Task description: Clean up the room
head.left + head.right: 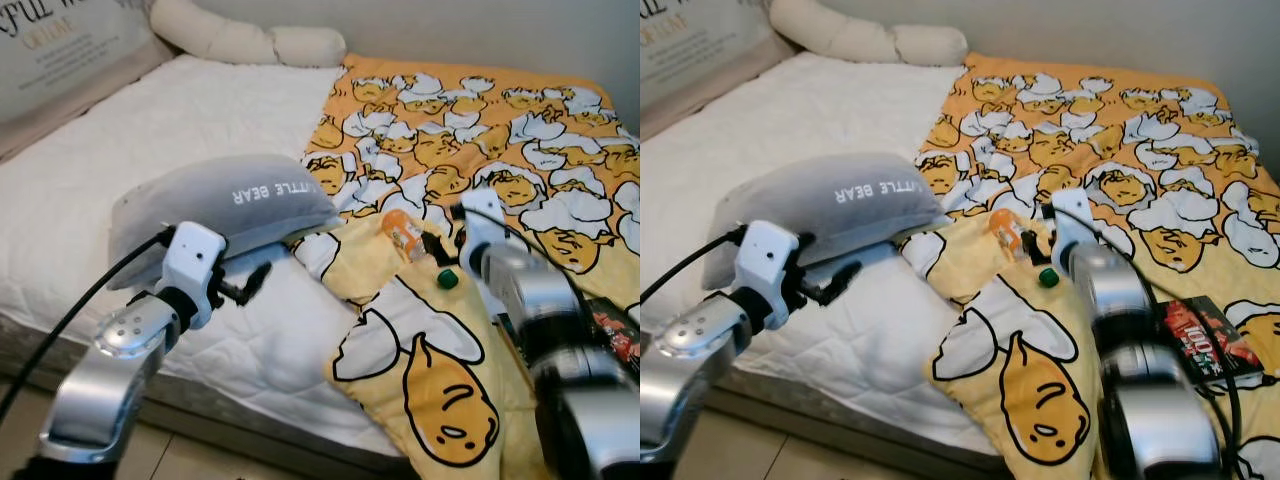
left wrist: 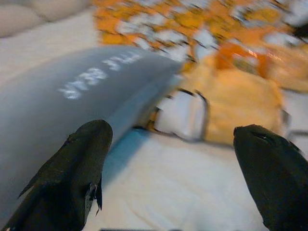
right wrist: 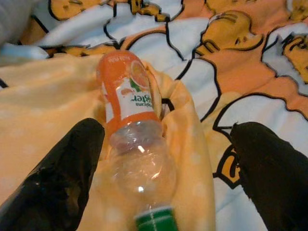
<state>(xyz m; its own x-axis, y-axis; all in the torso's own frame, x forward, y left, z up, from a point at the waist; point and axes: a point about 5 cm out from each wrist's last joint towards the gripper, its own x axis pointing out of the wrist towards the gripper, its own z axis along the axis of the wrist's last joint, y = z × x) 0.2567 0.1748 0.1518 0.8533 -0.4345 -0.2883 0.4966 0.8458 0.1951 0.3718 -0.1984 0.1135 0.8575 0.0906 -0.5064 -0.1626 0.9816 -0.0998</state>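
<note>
A clear plastic bottle [image 3: 137, 139] with an orange label and green cap [image 1: 447, 279] lies in a fold of the yellow cartoon blanket [image 1: 420, 370] on the bed. My right gripper [image 3: 168, 178] is open just above it, one black finger on each side of the bottle. A grey pillow [image 1: 225, 205] printed LITTLE BEAR rests on the white mattress [image 1: 150, 130]. My left gripper [image 1: 245, 285] stands open at the pillow's near edge, with nothing between its fingers [image 2: 72, 178].
A long cream bolster [image 1: 250, 40] and a printed cushion [image 1: 60, 50] lie at the head of the bed. A dark red packet [image 1: 1205, 335] rests on the blanket by my right arm. The mattress's front edge and the floor [image 1: 200, 455] are below.
</note>
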